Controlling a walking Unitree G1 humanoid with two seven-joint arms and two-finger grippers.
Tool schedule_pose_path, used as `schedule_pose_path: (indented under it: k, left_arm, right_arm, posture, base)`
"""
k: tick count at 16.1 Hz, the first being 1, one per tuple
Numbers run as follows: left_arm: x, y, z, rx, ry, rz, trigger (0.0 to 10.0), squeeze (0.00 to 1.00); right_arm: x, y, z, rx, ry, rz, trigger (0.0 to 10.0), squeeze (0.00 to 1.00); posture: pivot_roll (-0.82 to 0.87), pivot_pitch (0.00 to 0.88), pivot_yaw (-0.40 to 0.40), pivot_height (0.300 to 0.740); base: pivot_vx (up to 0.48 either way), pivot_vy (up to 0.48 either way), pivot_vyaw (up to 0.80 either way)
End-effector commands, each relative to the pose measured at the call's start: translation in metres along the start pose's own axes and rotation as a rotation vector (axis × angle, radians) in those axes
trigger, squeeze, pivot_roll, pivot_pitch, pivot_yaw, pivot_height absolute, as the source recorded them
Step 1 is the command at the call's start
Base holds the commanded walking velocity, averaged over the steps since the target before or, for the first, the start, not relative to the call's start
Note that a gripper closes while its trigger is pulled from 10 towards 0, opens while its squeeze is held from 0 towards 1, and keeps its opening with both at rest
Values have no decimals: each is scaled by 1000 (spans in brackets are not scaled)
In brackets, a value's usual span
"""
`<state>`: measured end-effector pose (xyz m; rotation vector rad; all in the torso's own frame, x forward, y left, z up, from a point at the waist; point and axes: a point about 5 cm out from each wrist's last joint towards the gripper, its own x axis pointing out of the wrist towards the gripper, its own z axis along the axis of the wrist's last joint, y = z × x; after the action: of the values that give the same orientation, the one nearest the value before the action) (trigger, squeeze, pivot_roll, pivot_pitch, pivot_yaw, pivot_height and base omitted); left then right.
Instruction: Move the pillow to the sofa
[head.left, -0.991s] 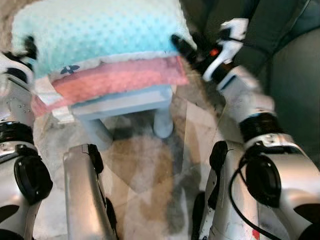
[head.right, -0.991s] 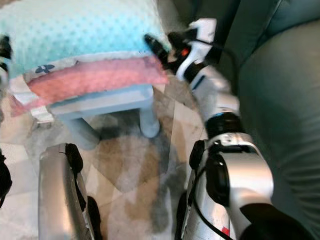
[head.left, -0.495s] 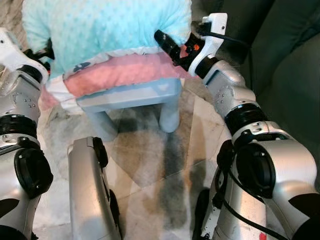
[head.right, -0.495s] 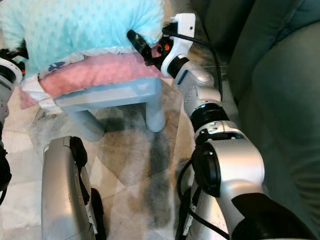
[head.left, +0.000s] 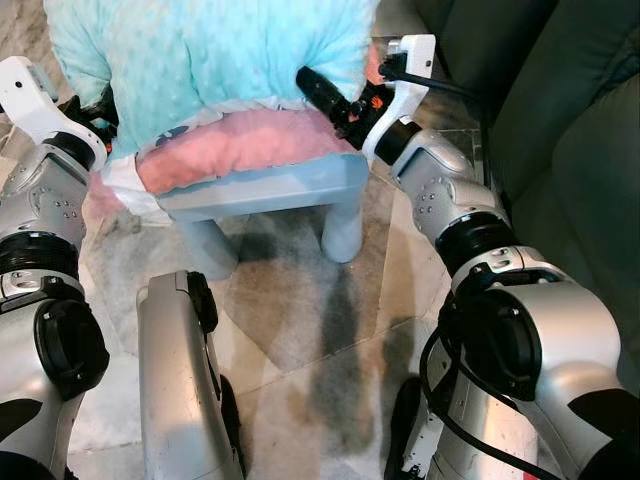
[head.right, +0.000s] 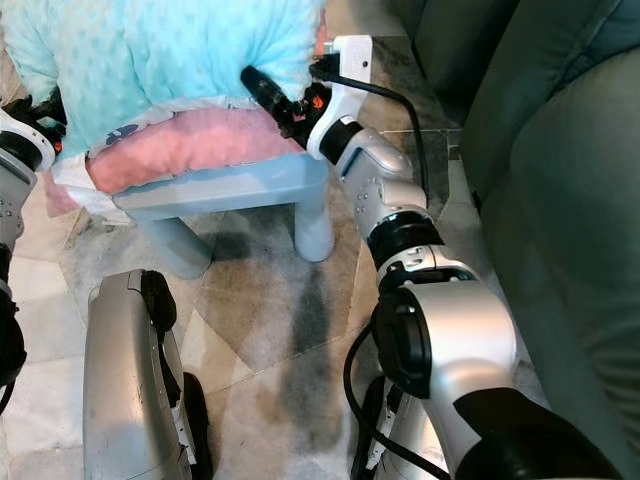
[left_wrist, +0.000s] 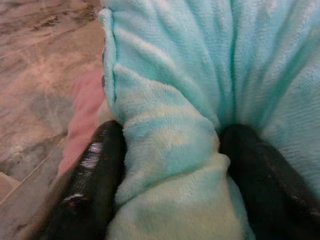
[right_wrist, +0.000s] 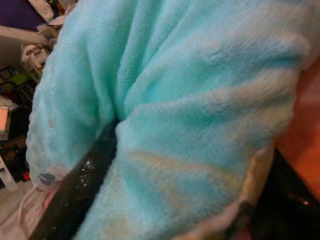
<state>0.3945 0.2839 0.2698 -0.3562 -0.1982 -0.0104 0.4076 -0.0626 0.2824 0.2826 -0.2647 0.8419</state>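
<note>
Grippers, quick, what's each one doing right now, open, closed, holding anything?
Left gripper: closed on a fold of the turquoise pillow at its left edge.
Right gripper: closed on the same pillow's right edge, above the pink cushion.

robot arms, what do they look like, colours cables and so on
Both arms are silver metal with round black joint covers. The right gripper has long glossy black fingers on a white wrist bracket, with an orange spot and a black cable looping back. The left gripper has matching black fingers.

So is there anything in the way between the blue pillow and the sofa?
Nothing visible blocks it. Both grippers pinch the pillow, the left gripper and the right gripper, above the pink cushion on the stool. The sofa is at the robot's right.
</note>
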Motion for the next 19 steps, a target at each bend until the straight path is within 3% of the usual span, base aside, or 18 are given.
schedule_pose_path:
  k: [1, 12, 16, 19]
  left_arm:
    - [-4, 5, -14, -3, 50, 0, 0, 0]
    - [-5, -6, -15, -57, 11, -67, 0, 0]
    - [-24, -4, -18, 10, -117, -65, 0, 0]
    - [-43, -10, -27, 81, -213, -65, 0, 0]
  right_arm:
    - [-4, -1, -10, 25, 26, 7, 0, 0]
    - [-11, -7, 1, 0, -42, 15, 0, 0]
    - [-23, -7, 3, -45, -91, 46, 0, 0]
    - [-43, -2, -2, -106, -137, 22, 0, 0]
  posture:
    - [110, 441, -5, 339]
    - [99, 402, -1, 339]
    - [52, 324, -1, 339]
    - [12, 233, -5, 339]
  base:
    - [0, 0, 0]
    - [0, 0, 0]
    - [0, 0, 0]
    - [0, 0, 0]
